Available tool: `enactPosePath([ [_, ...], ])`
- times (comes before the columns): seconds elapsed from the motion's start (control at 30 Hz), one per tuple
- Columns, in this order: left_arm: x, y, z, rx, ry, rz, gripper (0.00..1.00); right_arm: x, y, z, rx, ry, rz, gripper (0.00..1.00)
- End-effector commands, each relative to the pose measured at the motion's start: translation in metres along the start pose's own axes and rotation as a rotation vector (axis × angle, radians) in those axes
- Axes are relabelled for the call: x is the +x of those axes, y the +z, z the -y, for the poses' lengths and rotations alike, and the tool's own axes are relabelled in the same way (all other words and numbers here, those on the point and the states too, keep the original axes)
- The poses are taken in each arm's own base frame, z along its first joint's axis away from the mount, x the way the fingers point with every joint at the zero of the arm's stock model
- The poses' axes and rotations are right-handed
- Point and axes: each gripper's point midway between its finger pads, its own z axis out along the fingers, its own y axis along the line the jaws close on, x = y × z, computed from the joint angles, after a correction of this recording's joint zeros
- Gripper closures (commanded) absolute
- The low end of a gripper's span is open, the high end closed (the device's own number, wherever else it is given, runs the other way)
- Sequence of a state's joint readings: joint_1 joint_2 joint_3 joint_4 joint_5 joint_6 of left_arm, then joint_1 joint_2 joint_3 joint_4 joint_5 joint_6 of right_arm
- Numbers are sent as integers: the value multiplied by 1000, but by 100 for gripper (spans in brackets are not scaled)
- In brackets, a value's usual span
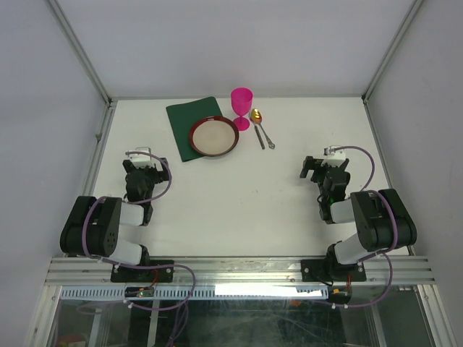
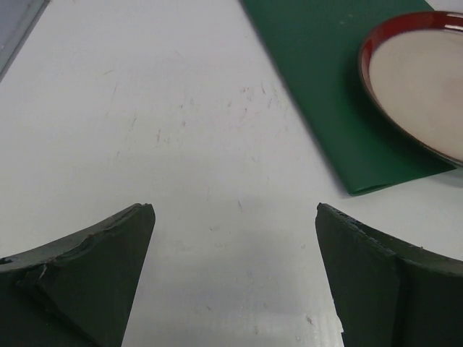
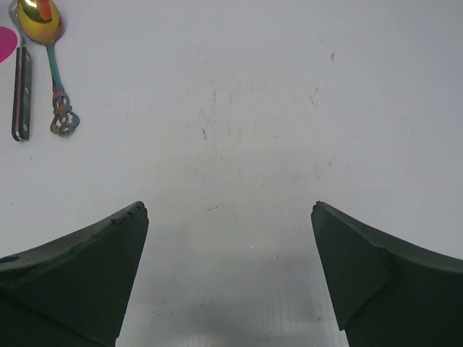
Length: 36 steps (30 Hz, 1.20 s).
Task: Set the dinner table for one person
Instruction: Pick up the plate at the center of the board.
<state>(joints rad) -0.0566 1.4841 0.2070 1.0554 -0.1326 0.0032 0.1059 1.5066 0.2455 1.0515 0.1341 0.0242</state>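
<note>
The left gripper [image 2: 235,210] gapes wide and empty over bare tabletop; the right gripper [image 3: 229,206] stands equally wide, holding nothing. Beneath both spreads the white dinner table [image 1: 253,195]. Near its far edge lie a dark green placemat [image 1: 181,116], a red-rimmed plate [image 1: 214,136] overlapping it, a pink goblet [image 1: 241,107], a gold spoon [image 3: 43,29] and a dark-handled utensil [image 3: 23,94].

1. Placemat [image 1: 181,119]: dark green, rectangular, lying askew at the far side.
2. Plate [image 1: 214,136]: round, red rim, cream face; rests on the placemat's right part and reaches its right edge.
3. Goblet [image 1: 241,108]: pink, stemmed, upright, just right of the plate.
4. Spoon [image 3: 42,29]: gold bowl, ornate handle, right of the goblet.
5. Dark-handled utensil [image 3: 22,94]: just beside the spoon; head hidden.
</note>
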Motion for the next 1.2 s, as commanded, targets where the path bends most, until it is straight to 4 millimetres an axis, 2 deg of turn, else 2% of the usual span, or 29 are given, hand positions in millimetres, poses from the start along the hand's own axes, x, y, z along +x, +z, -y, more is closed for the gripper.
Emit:
enactPosePath([
  [0.0, -43, 12, -3, -26, -36, 58, 1, -20, 2, 2, 11, 10, 78, 1],
  [0.2, -70, 17, 4, 1, -61, 42, 1, -45, 10, 10, 87, 21, -30, 1],
  [0.27, -86, 19, 16, 65, -80, 57, 1, -53, 16, 7, 87, 15, -57, 1],
  [0.37, -99, 21, 39, 187, -78, 47, 1, -65, 18, 2, 81, 9, -81, 1],
  [0.43, -104, 24, 46, 220, -88, 38, 1, -76, 17, 13, 142, -13, -84, 1],
  [0.53, -109, 27, 51, 242, -106, 42, 1, -88, 16, 11, 141, -16, -120, 1],
  [0.63, -119, 31, 54, 252, -150, 49, 1, -98, 17, 3, 106, -14, -157, 1],
  [0.83, -134, 40, 74, 349, -179, 18, 1, -115, 19, -12, 54, 53, -192, 1],
  [0.97, -145, 43, 81, 382, -217, 40, 1, -123, 19, -33, -39, 111, -215, 1],
  [1.17, -155, 58, 74, 372, -245, 36, 1, -121, 27, -60, -134, 254, -262, 0],
])
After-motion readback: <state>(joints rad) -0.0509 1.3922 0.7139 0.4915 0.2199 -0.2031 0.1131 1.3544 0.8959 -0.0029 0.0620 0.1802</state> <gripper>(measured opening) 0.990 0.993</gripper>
